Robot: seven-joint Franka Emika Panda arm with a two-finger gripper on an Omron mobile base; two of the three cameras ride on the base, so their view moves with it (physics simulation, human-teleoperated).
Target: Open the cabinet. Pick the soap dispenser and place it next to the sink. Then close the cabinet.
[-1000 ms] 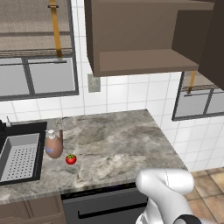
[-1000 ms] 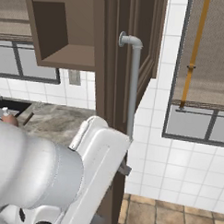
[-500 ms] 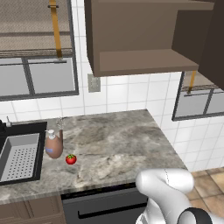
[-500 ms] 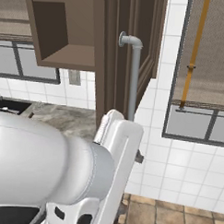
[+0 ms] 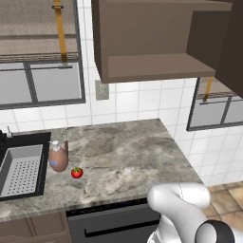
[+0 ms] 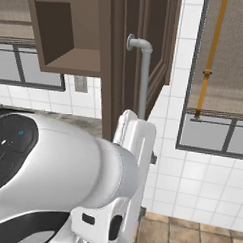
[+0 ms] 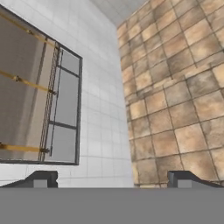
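Observation:
The cabinet (image 5: 142, 42) hangs open on the wall, its dark brown shelf bare inside. Its door (image 6: 118, 58) stands swung out, the silver bar handle (image 6: 144, 79) facing me just above my arm. The soap dispenser (image 5: 58, 157), a brown bottle with a white pump, stands upright on the counter right beside the sink (image 5: 42, 142). My gripper (image 7: 113, 180) is open, its fingertips (image 7: 41, 179) far apart with nothing between them. It points down at the floor tiles and the tiled wall under a window, well away from the counter.
A small red tomato (image 5: 77, 172) lies just right of the dispenser. The marble counter (image 5: 128, 152) runs right to the wall corner. Windows (image 5: 42, 80) sit on both walls. My white arm (image 6: 66, 176) bulks between the base and the open door. Brown tiled floor (image 7: 175, 87) lies below.
In the right base view my arm's white links have swung right and closer to the door handle. The dispenser and tomato have not moved.

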